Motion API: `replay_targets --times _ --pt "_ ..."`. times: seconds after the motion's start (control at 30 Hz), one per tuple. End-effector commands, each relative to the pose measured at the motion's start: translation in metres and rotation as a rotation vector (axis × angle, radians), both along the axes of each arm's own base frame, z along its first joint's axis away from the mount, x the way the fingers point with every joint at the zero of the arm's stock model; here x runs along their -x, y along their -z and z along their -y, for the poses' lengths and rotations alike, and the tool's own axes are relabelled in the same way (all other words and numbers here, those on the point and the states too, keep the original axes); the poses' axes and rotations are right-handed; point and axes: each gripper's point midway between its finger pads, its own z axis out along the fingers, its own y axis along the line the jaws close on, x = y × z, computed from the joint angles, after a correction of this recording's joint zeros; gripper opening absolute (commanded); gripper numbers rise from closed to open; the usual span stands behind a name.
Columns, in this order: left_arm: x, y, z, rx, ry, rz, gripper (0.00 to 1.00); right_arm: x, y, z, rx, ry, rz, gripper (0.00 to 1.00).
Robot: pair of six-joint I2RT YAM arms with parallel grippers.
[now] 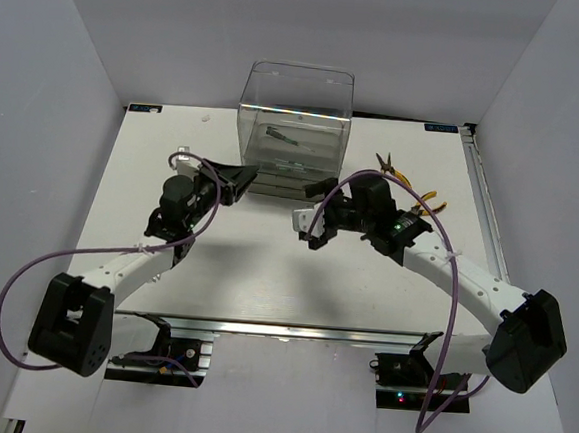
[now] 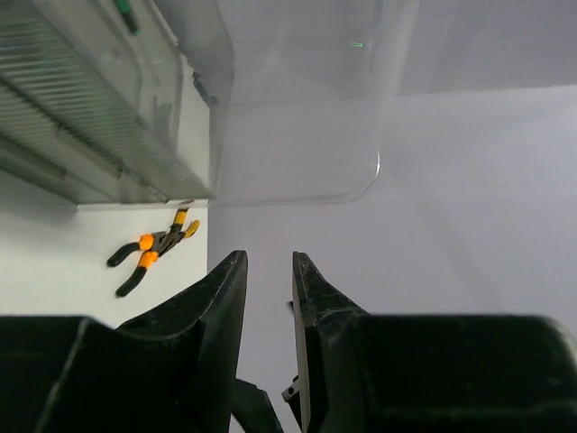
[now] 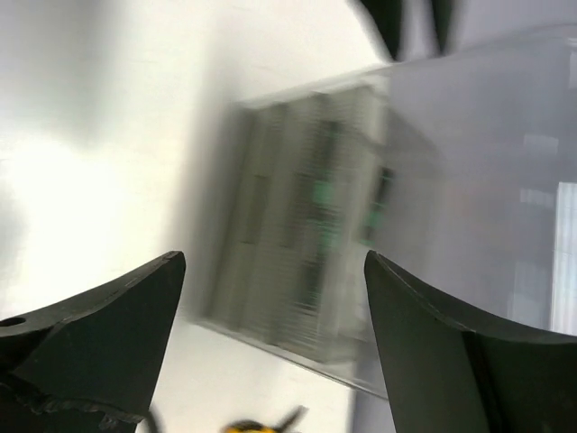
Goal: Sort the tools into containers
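The clear drawer cabinet [image 1: 295,127] stands at the back middle, with a dark slim tool [image 1: 281,136] inside it. Orange-and-black pliers [image 1: 388,169] lie to its right, and a second pair [image 1: 428,200] lies nearer the right arm. My left gripper [image 1: 244,180] is at the cabinet's front left corner. Its jaws [image 2: 269,262] are only slightly apart and hold nothing. The cabinet [image 2: 108,117] and one pair of pliers [image 2: 153,253] show beyond it. My right gripper [image 1: 312,204] is wide open and empty [image 3: 275,262] in front of the blurred cabinet [image 3: 306,244].
Purple cables [image 1: 23,286] loop from both arms. White walls [image 1: 37,106] enclose the table on three sides. A metal rail [image 1: 281,328] runs along the near edge between the arm bases.
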Motion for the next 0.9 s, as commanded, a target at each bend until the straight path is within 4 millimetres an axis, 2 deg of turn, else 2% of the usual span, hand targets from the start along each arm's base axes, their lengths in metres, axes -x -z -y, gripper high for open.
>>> replay_targets --times 0.0,0.07,0.17,0.2,0.27,0.3,0.33,0.37,0.4,0.43,0.47,0.5,0.53,0.57,0.63,0.67,0.73,0.77,0.8,0.87 --pt "0.017 0.006 -0.013 -0.018 -0.02 0.007 0.37 0.048 0.027 0.004 0.075 -0.158 -0.175 0.86" --pt "0.021 0.014 -0.016 -0.028 -0.029 -0.011 0.37 0.053 0.042 0.008 0.099 -0.152 -0.217 0.85" --pt "0.024 0.028 -0.019 -0.039 -0.034 -0.04 0.37 0.053 0.051 0.014 0.088 -0.106 -0.296 0.84" --pt "0.024 0.033 -0.019 -0.049 -0.03 -0.05 0.37 0.045 0.053 0.019 0.07 -0.067 -0.337 0.84" --pt "0.022 0.039 -0.016 -0.06 -0.014 -0.062 0.37 0.04 0.046 0.017 -0.008 -0.027 -0.502 0.84" --pt "0.018 0.046 -0.013 -0.08 -0.004 -0.074 0.37 0.027 0.046 0.031 -0.042 0.028 -0.583 0.83" --pt "0.018 0.049 -0.009 -0.087 0.02 -0.081 0.37 0.031 0.039 0.03 -0.096 -0.014 -0.675 0.83" --pt "0.015 0.051 -0.007 -0.097 0.03 -0.085 0.38 0.021 0.036 0.031 -0.127 -0.013 -0.746 0.82" --pt "0.013 0.055 -0.004 -0.118 0.045 -0.084 0.38 0.016 0.039 0.047 -0.148 0.022 -0.844 0.77" --pt "0.006 0.061 -0.001 -0.128 0.052 -0.098 0.38 0.019 0.033 0.048 -0.183 -0.022 -0.908 0.75" --pt "0.003 0.064 0.002 -0.138 0.07 -0.096 0.38 0.01 0.032 0.051 -0.199 -0.021 -0.948 0.71" --pt "-0.001 0.062 0.005 -0.142 0.079 -0.07 0.38 0.002 0.031 0.062 -0.235 0.005 -0.991 0.66" --pt "-0.007 0.06 0.008 -0.144 0.087 -0.059 0.38 0.004 0.027 0.065 -0.269 -0.014 -1.046 0.65" --pt "-0.012 0.076 0.012 -0.152 0.106 -0.096 0.38 -0.001 0.027 0.069 -0.29 -0.001 -1.072 0.64" --pt "-0.021 0.079 0.018 -0.143 0.123 -0.091 0.37 -0.012 0.028 0.08 -0.336 0.031 -1.107 0.63" --pt "-0.03 0.089 0.022 -0.147 0.132 -0.107 0.37 -0.016 0.029 0.083 -0.345 0.04 -1.11 0.63" --pt "-0.039 0.09 0.03 -0.139 0.16 -0.09 0.38 -0.023 0.029 0.091 -0.362 0.064 -1.105 0.63" --pt "-0.047 0.082 0.034 -0.132 0.169 -0.059 0.38 -0.025 0.029 0.092 -0.368 0.068 -1.106 0.63" --pt "-0.052 0.092 0.039 -0.127 0.192 -0.068 0.38 -0.028 0.029 0.096 -0.378 0.08 -1.11 0.63" --pt "-0.062 0.09 0.045 -0.11 0.207 -0.061 0.38 -0.031 0.029 0.099 -0.392 0.091 -1.12 0.63"
